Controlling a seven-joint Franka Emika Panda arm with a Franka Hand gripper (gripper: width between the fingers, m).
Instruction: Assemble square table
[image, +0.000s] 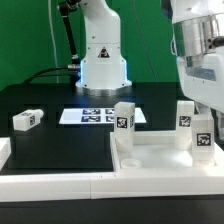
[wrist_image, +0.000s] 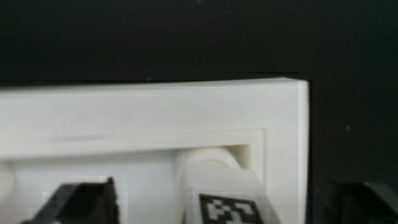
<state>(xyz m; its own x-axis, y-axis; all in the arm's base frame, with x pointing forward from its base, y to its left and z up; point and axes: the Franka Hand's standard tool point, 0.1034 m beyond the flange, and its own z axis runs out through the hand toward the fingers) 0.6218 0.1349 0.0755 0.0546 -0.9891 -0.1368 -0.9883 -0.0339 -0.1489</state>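
The white square table top (image: 150, 160) lies at the front on the exterior view's right, rim up. Three white tagged legs stand in it: one at the back left corner (image: 123, 118), one at the back right (image: 186, 115), one at the right side (image: 203, 138). A fourth leg (image: 27, 120) lies loose on the black table at the left. My gripper (image: 206, 118) hangs right over the right-side leg. In the wrist view my gripper (wrist_image: 222, 205) is open, its dark fingers (wrist_image: 80, 202) wide on either side of that leg (wrist_image: 222, 190), with gaps to it. The top's corner (wrist_image: 267, 100) shows beyond.
The marker board (image: 100, 115) lies flat in front of the robot base (image: 102, 60). Long white border bars run along the front (image: 60, 185) and the left edge (image: 4, 152). A green backdrop stands behind the black table.
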